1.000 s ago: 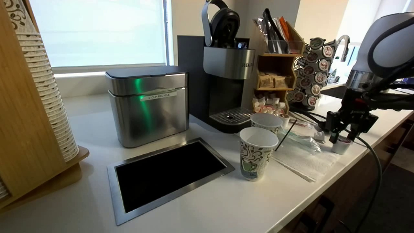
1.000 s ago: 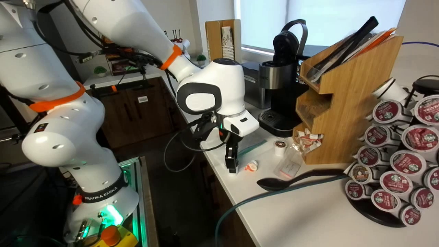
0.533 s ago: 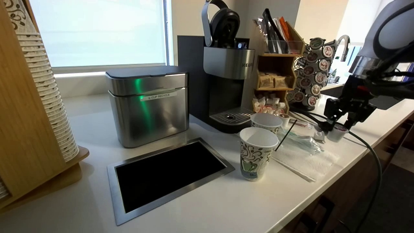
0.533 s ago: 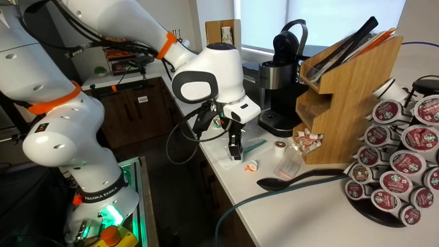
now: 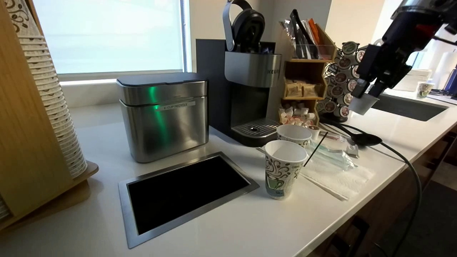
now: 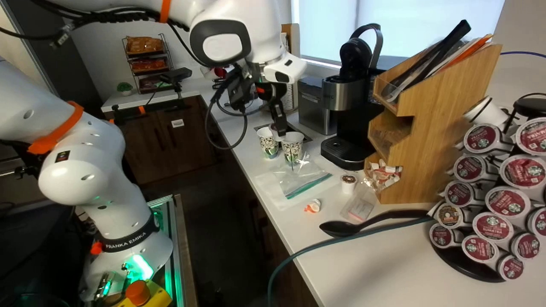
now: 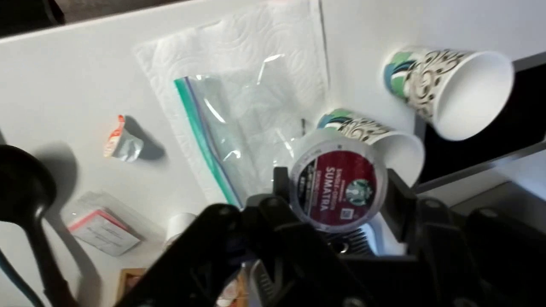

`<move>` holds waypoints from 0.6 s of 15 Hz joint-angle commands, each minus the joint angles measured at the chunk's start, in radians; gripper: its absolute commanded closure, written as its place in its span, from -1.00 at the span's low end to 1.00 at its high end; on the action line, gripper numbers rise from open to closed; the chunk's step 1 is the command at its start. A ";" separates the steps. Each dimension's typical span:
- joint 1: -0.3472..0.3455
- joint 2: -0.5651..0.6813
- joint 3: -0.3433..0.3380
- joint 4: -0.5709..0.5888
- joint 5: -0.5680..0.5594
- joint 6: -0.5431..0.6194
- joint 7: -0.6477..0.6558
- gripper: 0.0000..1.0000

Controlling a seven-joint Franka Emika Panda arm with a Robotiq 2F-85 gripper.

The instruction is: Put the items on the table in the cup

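Observation:
My gripper is shut on a white coffee pod and holds it well above the counter. In the wrist view the held pod shows its maroon lid between the two fingers. Two patterned paper cups, a front cup and a back cup, stand upright. In the wrist view the back cup lies just beyond the held pod, and the front cup is farther right. Another pod stands on the counter. A small orange-white creamer lies nearer the edge.
A zip bag lies on a paper towel beside the cups. A black ladle and a cable lie behind the gripper. The coffee machine, wooden organizer, pod rack and dark counter opening are around.
My gripper took the pod from the counter's edge, lifted it high and carried it toward the cups. The pod now hangs tilted. The cups have not moved.

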 commanded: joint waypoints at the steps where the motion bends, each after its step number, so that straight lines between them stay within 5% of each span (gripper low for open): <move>1: 0.009 -0.024 0.015 0.007 0.004 -0.043 -0.022 0.42; 2: 0.017 -0.039 0.021 0.008 0.004 -0.053 -0.022 -0.08; 6: 0.007 -0.031 0.018 0.008 0.003 -0.051 -0.021 -0.08; 7: 0.006 -0.029 0.018 0.008 0.003 -0.051 -0.021 0.42; 9: 0.057 -0.085 0.047 -0.023 0.041 -0.041 -0.038 0.42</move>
